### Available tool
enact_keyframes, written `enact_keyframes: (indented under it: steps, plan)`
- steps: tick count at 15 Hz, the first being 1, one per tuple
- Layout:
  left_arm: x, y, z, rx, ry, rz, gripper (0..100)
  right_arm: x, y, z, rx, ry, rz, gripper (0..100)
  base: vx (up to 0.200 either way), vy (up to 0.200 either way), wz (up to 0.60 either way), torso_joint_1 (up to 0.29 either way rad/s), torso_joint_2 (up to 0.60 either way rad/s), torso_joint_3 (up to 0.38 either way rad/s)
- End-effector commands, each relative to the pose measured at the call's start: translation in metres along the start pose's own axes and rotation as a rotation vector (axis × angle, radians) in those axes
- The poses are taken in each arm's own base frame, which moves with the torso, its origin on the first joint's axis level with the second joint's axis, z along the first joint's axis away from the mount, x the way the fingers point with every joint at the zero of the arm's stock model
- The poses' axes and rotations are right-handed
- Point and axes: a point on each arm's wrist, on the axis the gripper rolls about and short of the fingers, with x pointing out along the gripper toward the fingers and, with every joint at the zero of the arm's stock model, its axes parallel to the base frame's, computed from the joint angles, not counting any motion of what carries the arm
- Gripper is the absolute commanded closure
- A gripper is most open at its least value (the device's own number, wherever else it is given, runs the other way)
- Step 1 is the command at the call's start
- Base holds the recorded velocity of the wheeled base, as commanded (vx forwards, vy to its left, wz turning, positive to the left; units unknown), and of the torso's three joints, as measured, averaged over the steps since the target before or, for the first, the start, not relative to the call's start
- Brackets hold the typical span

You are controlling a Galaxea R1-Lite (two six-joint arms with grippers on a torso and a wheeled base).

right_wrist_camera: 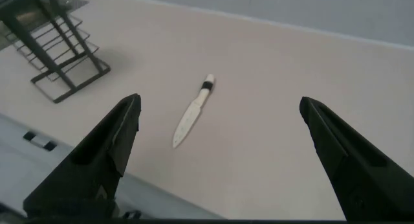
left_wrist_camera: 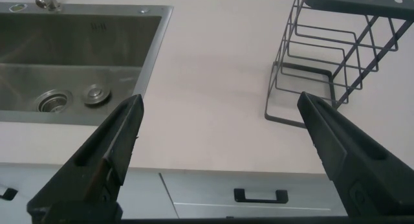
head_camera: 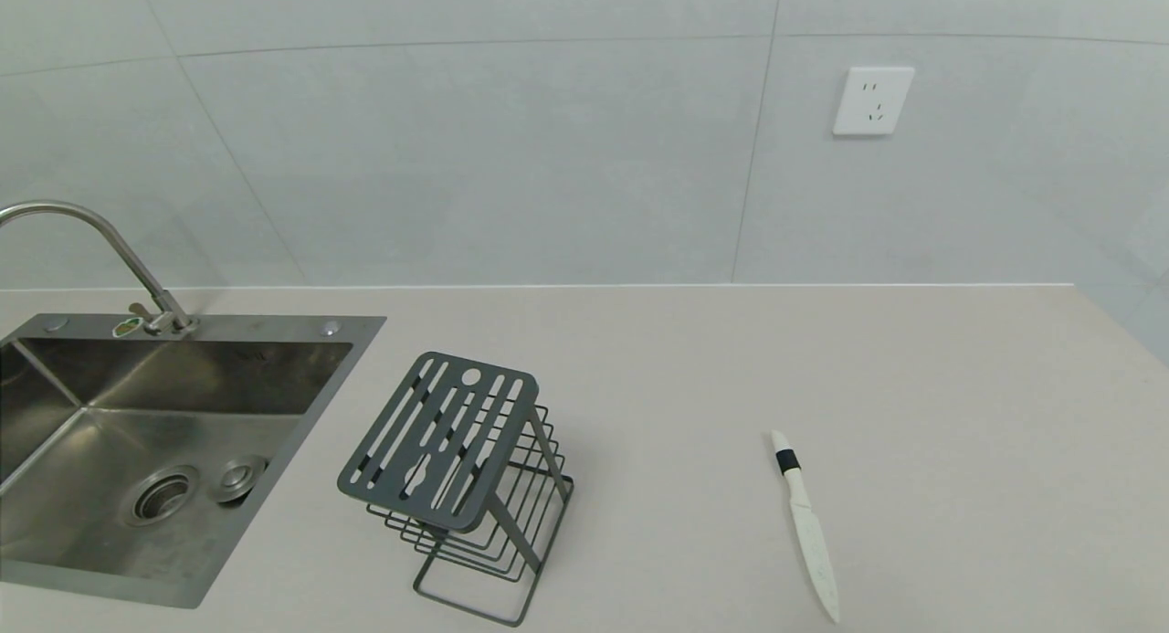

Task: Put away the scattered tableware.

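A white knife [head_camera: 805,522] with a black band on its handle lies flat on the beige counter at the right, blade toward the front edge; the right wrist view shows this knife [right_wrist_camera: 193,111] too. A dark grey wire rack [head_camera: 457,478] with a slotted top stands left of it, beside the sink. My right gripper [right_wrist_camera: 220,120] hangs open above the counter's front edge, the knife between and beyond its fingers. My left gripper [left_wrist_camera: 221,114] is open over the front edge, between the sink and the rack [left_wrist_camera: 330,56]. Nothing is held.
A steel sink [head_camera: 137,450] with a curved faucet [head_camera: 91,249] fills the counter's left end. A white wall socket [head_camera: 873,100] sits on the tiled wall. A drawer handle [left_wrist_camera: 261,197] shows below the counter edge. Bare counter lies between rack and knife.
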Motion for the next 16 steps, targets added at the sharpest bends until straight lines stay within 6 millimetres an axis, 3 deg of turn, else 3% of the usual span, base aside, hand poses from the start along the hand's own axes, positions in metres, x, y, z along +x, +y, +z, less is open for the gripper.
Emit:
enact_keyframes:
  steps: [1,2,3,5,8,11,12,13,16]
  plan:
    - [0.000,0.000,0.000,-0.001,0.001,0.001,0,0.050,-0.021,0.021,0.098,0.227,0.071,0,0.000,0.000,0.00,0.000,0.00,0.000]
    - [0.000,0.000,0.000,-0.001,0.001,0.001,0,0.056,-0.023,0.023,0.102,0.242,0.078,0,0.000,0.000,0.00,0.000,0.00,0.000]
    - [0.000,0.000,0.000,-0.001,0.001,0.001,0,0.085,-0.030,0.040,0.078,0.296,0.125,0,0.000,0.000,0.00,0.000,0.00,0.000]
    - [0.000,0.000,0.000,-0.001,0.001,0.001,0,0.109,-0.031,0.047,0.049,0.346,0.135,0,0.000,0.000,0.00,0.000,0.00,0.000]
    - [0.000,0.000,0.000,-0.001,0.001,0.001,0,0.145,-0.014,0.051,0.000,0.421,0.208,0,0.000,0.000,0.00,0.000,0.00,0.000]
    - [0.000,0.000,0.000,-0.001,0.001,0.001,0,0.173,-0.002,0.050,0.022,0.490,0.167,0,0.000,0.000,0.00,0.000,0.00,0.000]
    - [0.000,0.000,0.000,-0.001,0.001,0.001,0,0.173,-0.002,0.050,0.022,0.490,0.167,0,0.000,0.000,0.00,0.000,0.00,0.000]
    - [0.000,0.000,0.000,-0.001,0.001,0.001,0,0.198,0.002,0.046,0.105,0.546,0.015,0,0.000,0.000,0.00,0.000,0.00,0.000]
    - [0.000,0.000,0.000,-0.001,0.001,0.001,0,0.230,0.017,0.029,0.175,0.636,-0.061,0,0.000,0.000,0.00,0.000,0.00,0.000]
